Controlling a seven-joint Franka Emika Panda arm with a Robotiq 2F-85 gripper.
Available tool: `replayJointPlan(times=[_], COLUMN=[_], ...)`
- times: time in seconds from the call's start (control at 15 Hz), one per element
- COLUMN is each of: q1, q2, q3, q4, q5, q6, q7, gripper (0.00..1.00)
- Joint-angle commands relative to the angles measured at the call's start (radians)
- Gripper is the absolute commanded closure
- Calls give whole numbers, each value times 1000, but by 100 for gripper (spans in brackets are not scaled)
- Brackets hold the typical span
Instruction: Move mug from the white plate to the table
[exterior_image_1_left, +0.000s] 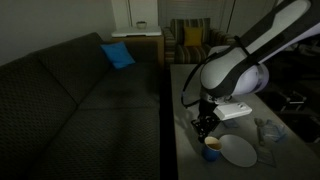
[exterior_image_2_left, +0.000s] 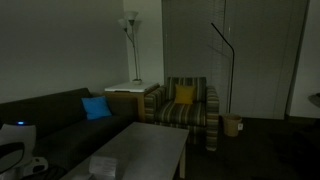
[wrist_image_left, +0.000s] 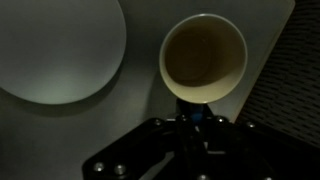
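Scanning from the sofa (exterior_image_1_left: 80, 95) rightward in an exterior view, one meets the table (exterior_image_1_left: 186, 90), then the gripper (exterior_image_1_left: 206, 128) hanging from the arm (exterior_image_1_left: 240, 65) just above the mug (exterior_image_1_left: 212, 148), and last the plate (exterior_image_1_left: 240, 151). The mug appears to be held just above the grey top, just beside the plate's rim, not on it. The wrist view agrees: plate (wrist_image_left: 55, 50) at left, mug (wrist_image_left: 205, 55) at right, a strip of dark tabletop between. There the gripper (wrist_image_left: 190, 112) meets the mug's near rim, and the jaws pinch the wall.

The step in hand is judged to be set-down and release. Done well, it means confirming the base rests flat, spreading the jaws fully, then rising straight up so no finger snags the rim and tips the mug toward the plate.
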Motion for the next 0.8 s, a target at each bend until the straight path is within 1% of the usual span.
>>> replayJointPlan(times=[0.0, 0.33, 0.73], q1=[26, 39, 49], q2=[0, 1, 2], q3=[-27, -55, -70], q4=[-13, -32, -48], q5=[12, -2, -11], q6=[-3, 0, 16], q7=[5, 2, 4], gripper=[97, 97, 97])
